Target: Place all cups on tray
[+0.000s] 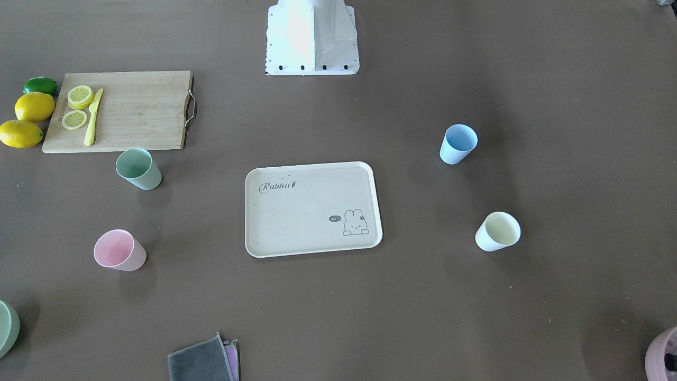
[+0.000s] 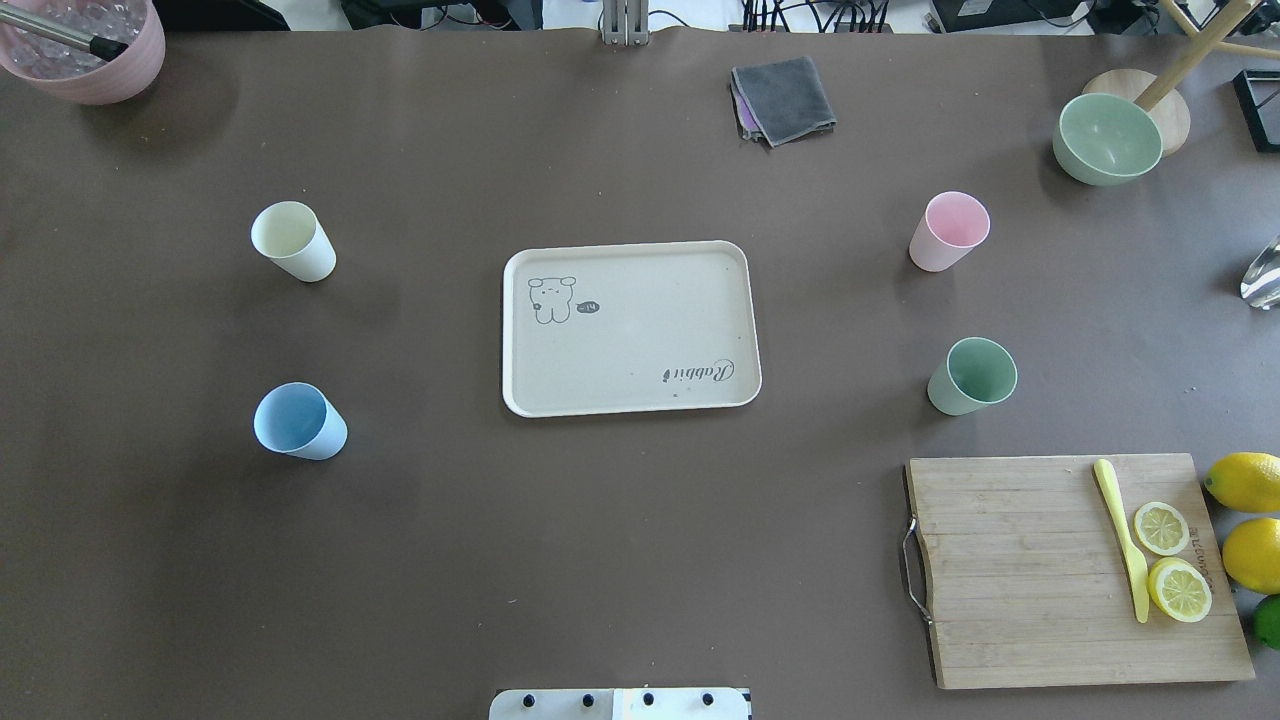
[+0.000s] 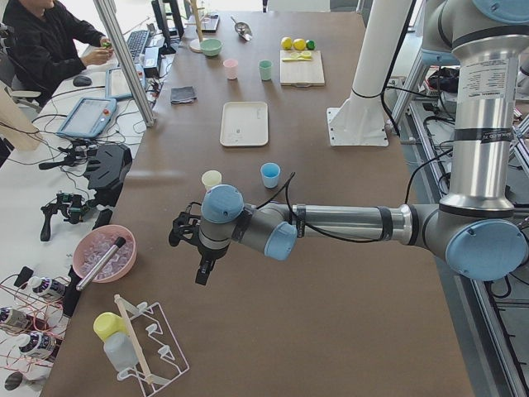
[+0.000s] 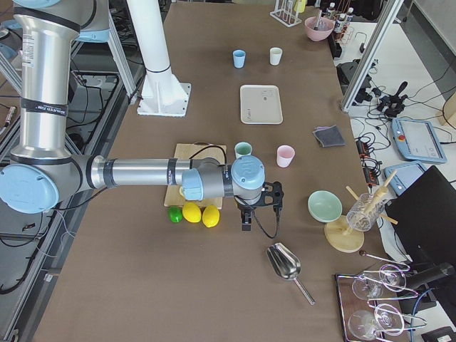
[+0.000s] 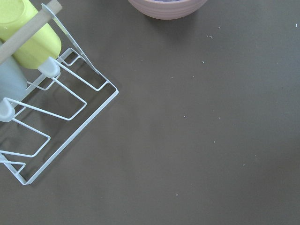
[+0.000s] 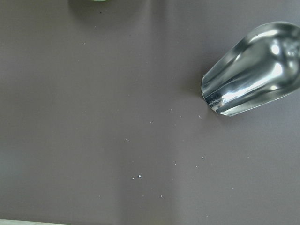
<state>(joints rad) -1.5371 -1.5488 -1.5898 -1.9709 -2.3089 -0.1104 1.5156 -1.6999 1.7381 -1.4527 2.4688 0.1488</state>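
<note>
The beige Rabbit tray (image 2: 640, 320) lies at the table's middle with nothing on it; it also shows in the front view (image 1: 307, 217). All four cups stand upright on the table around it. The cream cup (image 2: 292, 242) and the blue cup (image 2: 299, 422) are on its left. The pink cup (image 2: 948, 232) and the mint cup (image 2: 972, 376) are on its right. My left gripper (image 3: 188, 252) hangs over the table's left part, far from the cups. My right gripper (image 4: 262, 208) hangs over the right part, near the lemons. Both are open.
A wooden cutting board (image 2: 1070, 570) with lemon slices and a yellow knife lies front right, with lemons (image 2: 1245, 482) beside it. A sage bowl (image 2: 1108, 138), a grey cloth (image 2: 783, 100) and a mauve pot (image 2: 85, 50) sit along the far edge. A metal scoop (image 6: 253, 75) and a wire rack (image 5: 47, 117) lie under the wrists.
</note>
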